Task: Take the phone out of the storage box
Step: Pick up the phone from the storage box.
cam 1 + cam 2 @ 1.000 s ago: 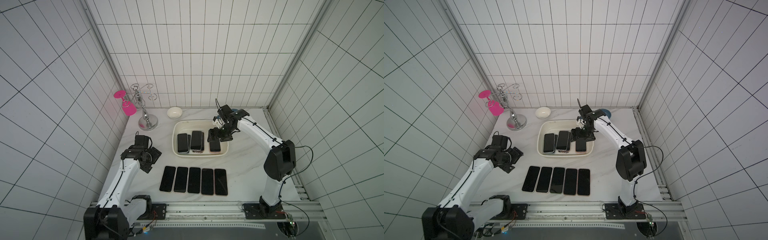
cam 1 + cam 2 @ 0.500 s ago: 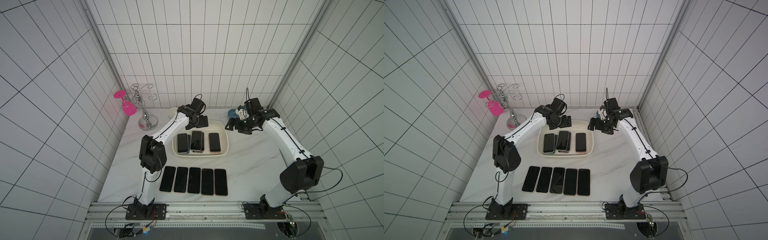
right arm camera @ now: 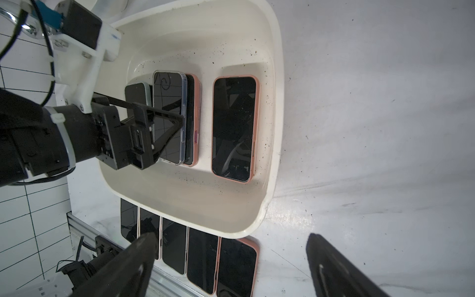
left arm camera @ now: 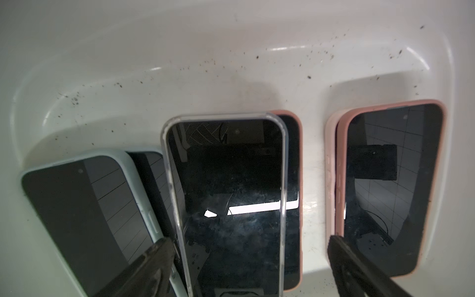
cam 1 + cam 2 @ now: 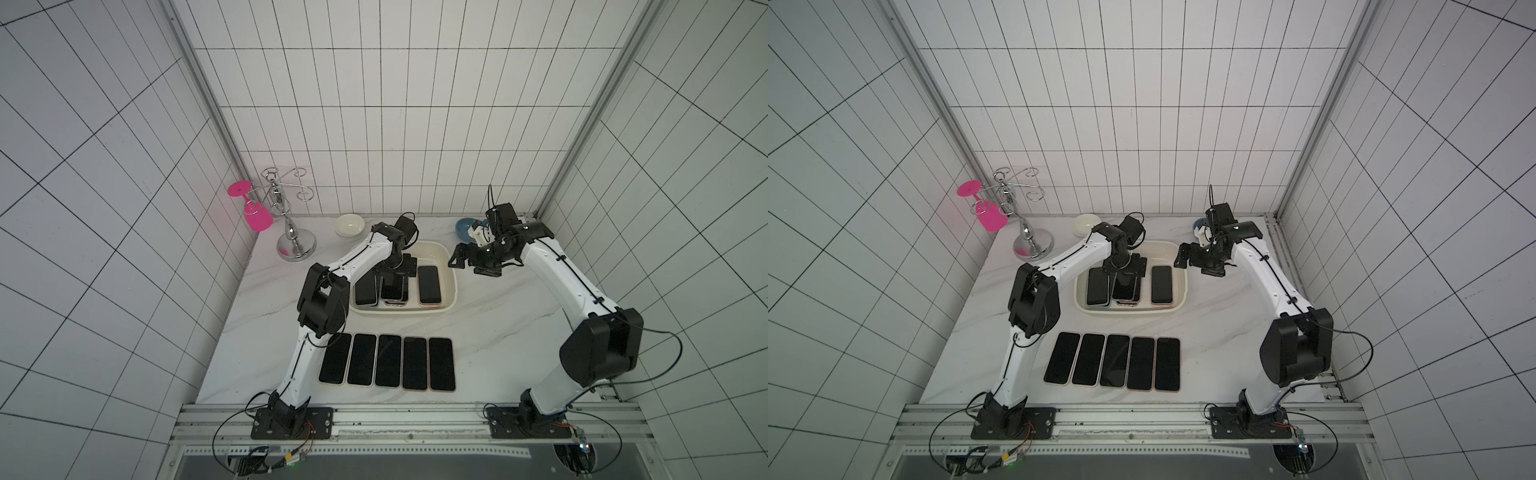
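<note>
The cream-white storage box [image 5: 399, 312] [image 5: 1179, 299] stands at the back middle of the table. Three stacks of phones lie in it, screens up. A clear-cased phone [image 4: 231, 192] [image 3: 168, 87] tops the middle stack, over a pink-cased one. My left gripper [image 5: 397, 272] [image 5: 1125, 268] [image 4: 249, 240] is down inside the box, open, one finger on either side of that middle stack. A mint-cased phone [image 4: 77, 210] lies to one side and a pink-cased phone [image 4: 390, 180] [image 3: 234, 128] to the other. My right gripper [image 5: 469, 266] [image 5: 1196, 264] [image 3: 230, 237] hangs open and empty beside the box's right rim.
Several phones [image 5: 386, 361] lie in a row near the front edge, screens up. A small white bowl [image 5: 350, 225] and a blue bowl [image 5: 464, 227] sit at the back. A chrome glass rack [image 5: 291, 224] holding a pink glass [image 5: 257, 216] stands back left.
My left arm swung from the table's left side to the box and came down over the middle stack. My right gripper drew out of the box to its right side.
</note>
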